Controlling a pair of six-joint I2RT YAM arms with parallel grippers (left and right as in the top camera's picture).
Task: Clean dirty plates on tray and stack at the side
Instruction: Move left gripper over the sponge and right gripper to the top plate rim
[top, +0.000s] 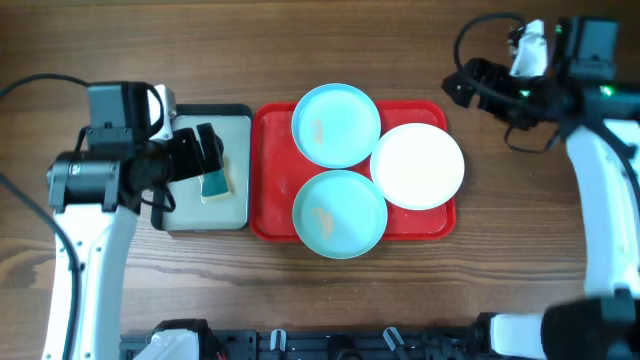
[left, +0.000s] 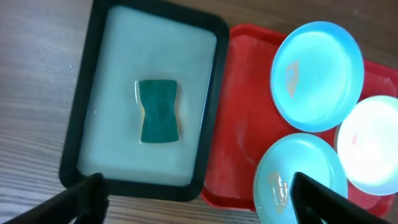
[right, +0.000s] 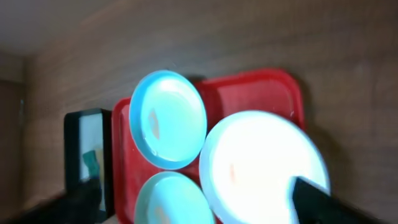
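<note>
While the left fingers (left: 84, 199) stand spread wide with nothing between them, a green sponge (left: 158, 111) lies just ahead of them, on the pale inside of the black-rimmed tray (left: 124, 56). Beyond that tray, off to one side of these fingers, sits the red tray (top: 268, 215) on the wooden tabletop (top: 300, 50), the two trays side by side.

All three plates rest on the red tray. The far turquoise plate (top: 336, 124) and the near turquoise plate (top: 339, 213) each carry a yellowish smear. The white plate (top: 418, 165) touches both and reaches over the tray's rim on the side toward the right arm.

The right fingers (right: 314, 202) are also parted and hold nothing. They hang well apart from the red tray, above bare tabletop. In the right wrist view the white plate lies closest ahead of them, with the turquoise plates farther on.
</note>
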